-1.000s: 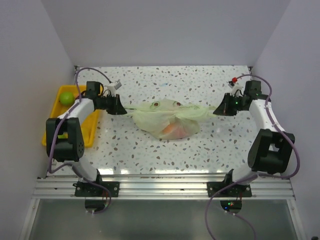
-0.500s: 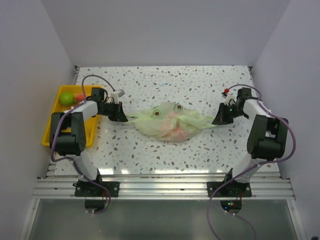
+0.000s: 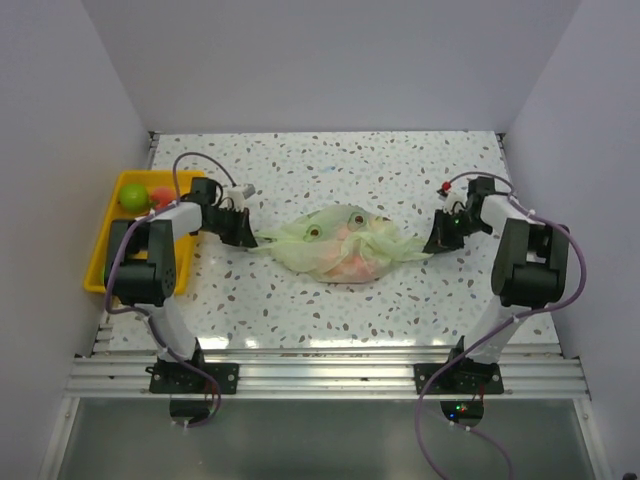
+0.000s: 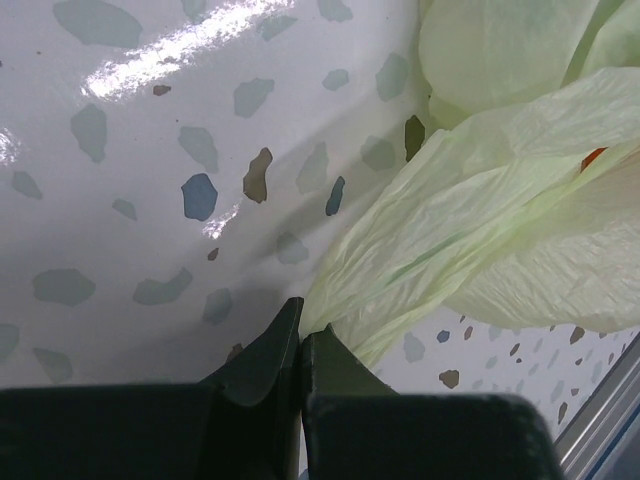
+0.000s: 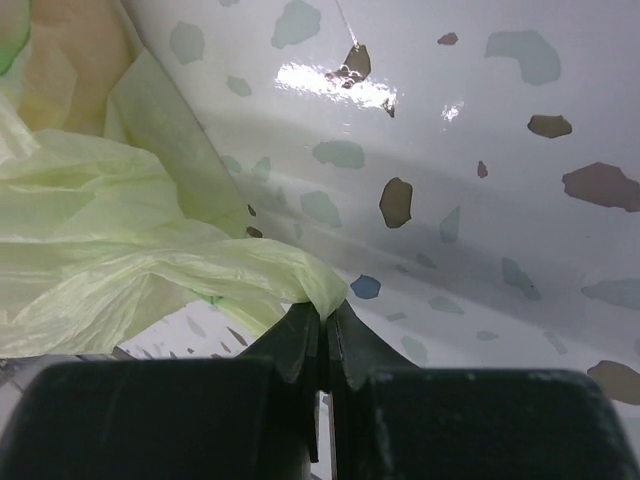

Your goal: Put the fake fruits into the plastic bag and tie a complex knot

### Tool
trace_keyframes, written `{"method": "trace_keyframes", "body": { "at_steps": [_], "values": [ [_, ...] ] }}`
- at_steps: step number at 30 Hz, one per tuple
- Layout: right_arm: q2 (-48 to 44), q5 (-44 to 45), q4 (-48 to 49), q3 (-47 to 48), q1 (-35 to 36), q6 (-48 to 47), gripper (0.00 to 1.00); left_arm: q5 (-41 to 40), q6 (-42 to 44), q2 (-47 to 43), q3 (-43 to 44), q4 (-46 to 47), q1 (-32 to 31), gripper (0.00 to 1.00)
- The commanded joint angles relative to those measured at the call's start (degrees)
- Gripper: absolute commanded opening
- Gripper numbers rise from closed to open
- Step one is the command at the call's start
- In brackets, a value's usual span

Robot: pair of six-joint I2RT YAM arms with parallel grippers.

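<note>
The pale green plastic bag lies on the table between the arms, and orange and pink fake fruits show through it. My left gripper is shut on the bag's left tail, low over the table. My right gripper is shut on the right tail. The plastic is bunched on top of the bag; I cannot tell whether that is a knot. An orange fruit glows through the plastic in the right wrist view.
A yellow tray stands at the left edge, behind my left arm. It holds a green fruit and a red one. White walls close in the speckled table on three sides.
Both grippers have come down with the tails still pinched. The bag, stretched taut between them a second ago, now rests slacker on the table.
</note>
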Motion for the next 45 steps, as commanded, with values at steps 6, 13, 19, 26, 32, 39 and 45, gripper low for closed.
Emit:
{"method": "trace_keyframes", "body": {
  "at_steps": [6, 13, 19, 26, 32, 39, 45],
  "values": [
    [-13.09, 6.69, -3.47, 11.74, -2.02, -5.43, 0.0, -1.61, 1.33, -14.63, 7.24, 2.84, 2.03, 0.0],
    [-17.93, 7.9, -7.44, 19.56, 6.57, -5.34, 0.0, -2.65, 6.16, -24.38, 11.82, 0.81, -9.73, 0.0],
    [-20.31, 12.74, -6.12, 17.37, 13.97, -3.68, 0.0, -4.93, 5.55, -26.5, 9.99, 1.69, -16.86, 0.0],
    [-17.15, 15.83, -7.79, 17.54, 13.89, 0.8, 0.0, -3.7, 22.49, -30.36, -0.2, -0.94, -21.69, 0.0],
    [-12.76, 15.05, -8.84, 20.61, 12.67, 9.76, 0.0, -12.92, 36.91, -37.56, -11.36, 2.9, -27.76, 0.0],
    [-12.13, 4.42, -9.99, 24.05, 4.24, 20.47, 0.0, -20.68, 38.07, -45.3, -15.16, 9.78, -28.29, 0.0],
    [-12.05, -3.42, -9.38, 24.23, 4.48, 27.69, 0.0, -16.64, 36.49, -45.5, -9.91, 8.73, -30.57, 0.0]
  ]
}}
